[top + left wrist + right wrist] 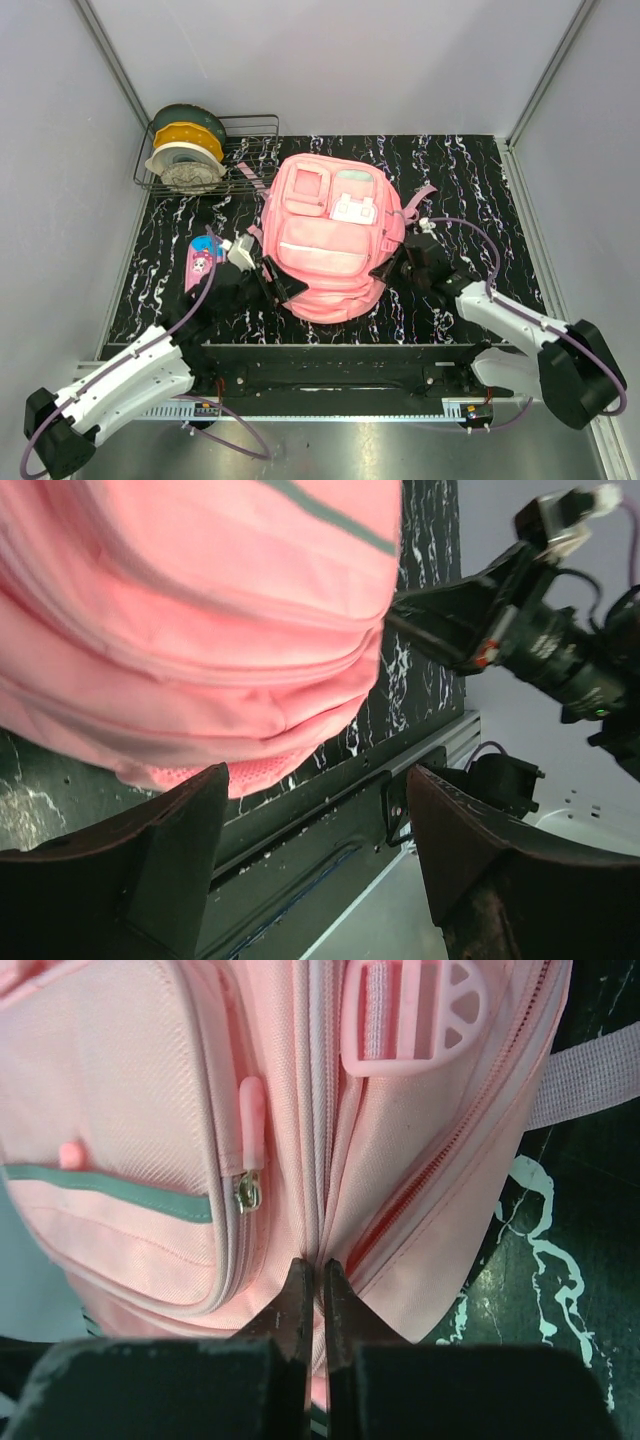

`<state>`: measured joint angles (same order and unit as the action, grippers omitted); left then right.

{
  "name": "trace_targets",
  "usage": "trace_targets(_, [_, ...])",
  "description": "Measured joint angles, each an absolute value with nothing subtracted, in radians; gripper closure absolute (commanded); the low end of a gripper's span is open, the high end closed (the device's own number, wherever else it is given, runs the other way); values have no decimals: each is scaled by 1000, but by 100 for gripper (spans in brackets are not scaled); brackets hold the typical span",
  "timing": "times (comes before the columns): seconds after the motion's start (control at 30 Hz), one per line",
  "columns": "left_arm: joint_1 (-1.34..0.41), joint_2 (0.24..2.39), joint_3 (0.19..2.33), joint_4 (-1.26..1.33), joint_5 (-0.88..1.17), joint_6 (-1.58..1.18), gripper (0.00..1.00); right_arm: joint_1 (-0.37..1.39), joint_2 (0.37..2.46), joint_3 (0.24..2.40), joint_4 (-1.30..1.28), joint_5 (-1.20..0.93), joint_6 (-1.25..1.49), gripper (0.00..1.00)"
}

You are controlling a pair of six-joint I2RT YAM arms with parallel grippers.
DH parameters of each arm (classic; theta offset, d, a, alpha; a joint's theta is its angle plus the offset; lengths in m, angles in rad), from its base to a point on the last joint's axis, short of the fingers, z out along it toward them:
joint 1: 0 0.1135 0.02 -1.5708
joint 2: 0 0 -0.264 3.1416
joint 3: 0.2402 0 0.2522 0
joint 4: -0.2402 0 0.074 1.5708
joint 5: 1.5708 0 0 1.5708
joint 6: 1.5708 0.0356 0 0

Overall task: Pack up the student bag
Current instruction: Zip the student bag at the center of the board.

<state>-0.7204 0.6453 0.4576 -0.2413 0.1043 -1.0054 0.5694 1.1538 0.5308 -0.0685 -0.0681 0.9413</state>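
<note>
The large pink fabric backpack (325, 245) lies front-up in the middle of the black marbled table (480, 200), zips closed and contents hidden. The right pincer (312, 1272), tips pressed together, sits on its main zip seam; whether a pull tab is caught I cannot tell. The step is probably opening the bag, so next comes a pull along the zip. The left pincer (318, 780), spread and empty at the bag's lower edge, could steady it. A small pink-and-blue pencil case (203, 262) lies outside the bag, and a wire rack (260, 122) holds plates and bowls.
</note>
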Motion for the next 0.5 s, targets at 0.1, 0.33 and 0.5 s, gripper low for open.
trace_targets(0.1, [-795, 608, 407, -240, 35, -1069, 24, 569, 1081, 531, -94, -60, 939, 100])
trace_targets(0.33, [-1013, 652, 364, -152, -131, -1222, 19, 569, 981, 564, -138, -58, 938, 100])
trace_targets(0.5, [-1052, 799, 346, 13, -221, -1292, 18, 569, 966, 569, -164, -73, 939, 100])
